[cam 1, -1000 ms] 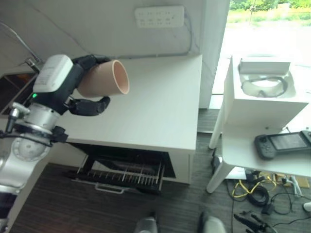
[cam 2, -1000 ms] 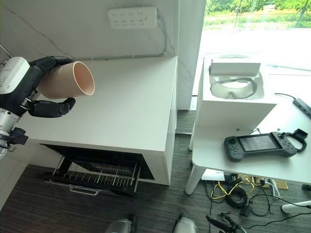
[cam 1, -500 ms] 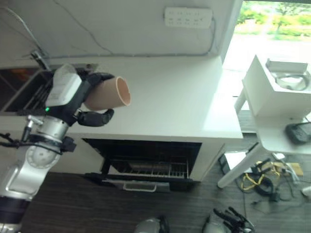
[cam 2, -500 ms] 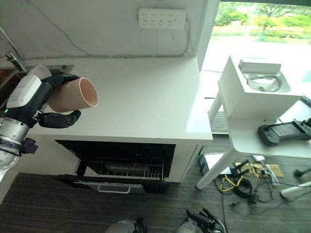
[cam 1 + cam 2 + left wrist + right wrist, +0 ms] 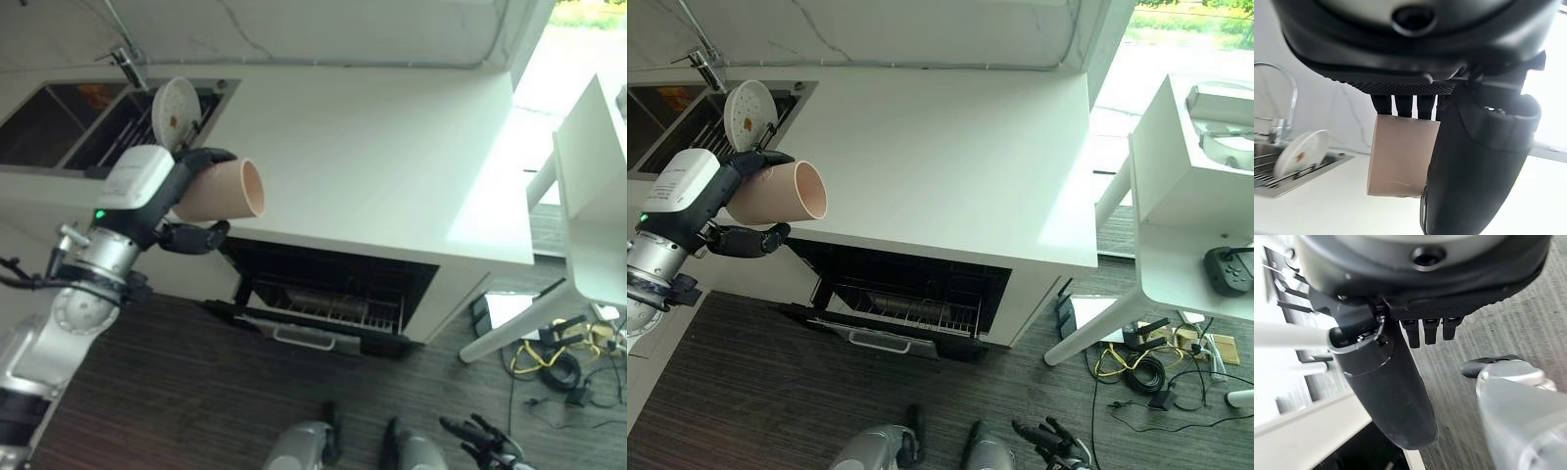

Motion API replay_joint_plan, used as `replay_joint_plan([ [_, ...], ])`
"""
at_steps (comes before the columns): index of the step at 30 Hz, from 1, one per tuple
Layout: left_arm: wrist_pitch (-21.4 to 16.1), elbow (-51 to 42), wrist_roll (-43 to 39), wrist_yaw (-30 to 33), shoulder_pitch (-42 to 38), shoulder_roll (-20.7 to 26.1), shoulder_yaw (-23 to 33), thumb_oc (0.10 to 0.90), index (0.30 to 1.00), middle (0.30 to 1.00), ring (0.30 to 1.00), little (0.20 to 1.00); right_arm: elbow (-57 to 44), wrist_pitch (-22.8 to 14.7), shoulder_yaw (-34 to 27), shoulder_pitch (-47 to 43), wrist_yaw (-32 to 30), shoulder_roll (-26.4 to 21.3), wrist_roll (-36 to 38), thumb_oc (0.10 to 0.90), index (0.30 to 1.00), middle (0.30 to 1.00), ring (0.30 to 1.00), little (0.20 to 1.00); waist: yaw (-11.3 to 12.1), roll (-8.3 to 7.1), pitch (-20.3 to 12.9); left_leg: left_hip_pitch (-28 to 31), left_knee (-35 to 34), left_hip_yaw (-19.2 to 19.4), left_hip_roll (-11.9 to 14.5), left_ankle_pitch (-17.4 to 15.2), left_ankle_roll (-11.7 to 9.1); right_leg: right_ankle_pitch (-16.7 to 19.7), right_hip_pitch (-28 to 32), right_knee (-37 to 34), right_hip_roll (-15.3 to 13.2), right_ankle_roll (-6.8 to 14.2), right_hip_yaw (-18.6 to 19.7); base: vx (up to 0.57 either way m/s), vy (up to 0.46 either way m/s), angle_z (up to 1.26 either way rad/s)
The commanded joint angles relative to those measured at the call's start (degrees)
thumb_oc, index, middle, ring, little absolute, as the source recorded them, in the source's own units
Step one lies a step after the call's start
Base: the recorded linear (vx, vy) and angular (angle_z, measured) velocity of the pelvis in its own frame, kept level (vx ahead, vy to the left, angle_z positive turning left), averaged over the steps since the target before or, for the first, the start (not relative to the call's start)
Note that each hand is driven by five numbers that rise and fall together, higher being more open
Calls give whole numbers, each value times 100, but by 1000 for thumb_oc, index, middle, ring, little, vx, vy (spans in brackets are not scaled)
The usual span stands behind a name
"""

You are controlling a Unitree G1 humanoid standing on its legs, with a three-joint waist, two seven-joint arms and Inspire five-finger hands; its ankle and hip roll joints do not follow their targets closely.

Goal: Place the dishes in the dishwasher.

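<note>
1. Left hand (image 5: 181, 201) — fingers and thumb curled round a cup (image 5: 223, 190), held on its side above the counter's (image 5: 392, 157) front edge.
2. Cup: plain peach-pink cylinder, open mouth facing right.
3. Dishwasher (image 5: 323, 304) below, rack pulled out.
4. Right hand (image 5: 1396, 377) — fingers straight, holding nothing.

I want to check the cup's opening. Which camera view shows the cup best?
The right eye view: the cup lies sideways in the left hand, its opening visible. The left eye view shows the same. The left wrist view shows its side, partly hidden by the thumb.
</note>
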Motion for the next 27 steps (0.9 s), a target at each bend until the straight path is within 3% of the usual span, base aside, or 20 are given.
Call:
replay_joint_plan([
  [1,-187,-308,-479,284,-817,125,822,400,300,300,300,300,-178,-234,-102,122,25,-240,449,800,900,900,900,900,-263,289,-453,269,-53,265,210,-271,-137,-44,472,-298,-31,646,-163,41,139,36],
  [7,-202,-208,-493,443,-789,-137,681,400,300,300,300,300,-326,-426,-60,209,-16,27,399,800,900,900,900,900,-273,219,-553,405,-53,338,87,-495,-30,51,421,-298,-215,790,-127,42,86,2],
  [15,-204,-209,-371,769,-838,-621,416,400,300,300,300,300,-682,-741,-115,230,-302,23,456,800,900,900,900,900,-310,47,-591,511,-53,536,143,-543,-23,103,301,-298,-250,849,-37,4,-13,-8],
  [22,-488,-237,-376,1006,-658,-1038,478,400,300,300,300,300,-2099,-1287,-84,438,-390,102,199,800,900,900,900,900,-435,-97,-581,575,-53,649,183,-559,8,141,251,-298,-257,857,40,7,-38,-15],
  [25,-581,-229,-351,1007,-593,-1094,543,400,300,300,300,300,-2415,-1580,-67,527,-450,34,-835,800,900,900,900,900,-482,-139,-584,618,-53,699,182,-588,23,166,236,-298,-282,887,67,4,-8,-14],
  [27,-656,-286,-309,985,-456,-1120,642,400,300,300,300,300,-3077,-1911,64,698,-529,-176,-2128,800,900,900,900,900,-562,-200,-563,685,-53,763,181,-612,44,213,224,-298,-318,926,110,10,4,-9],
])
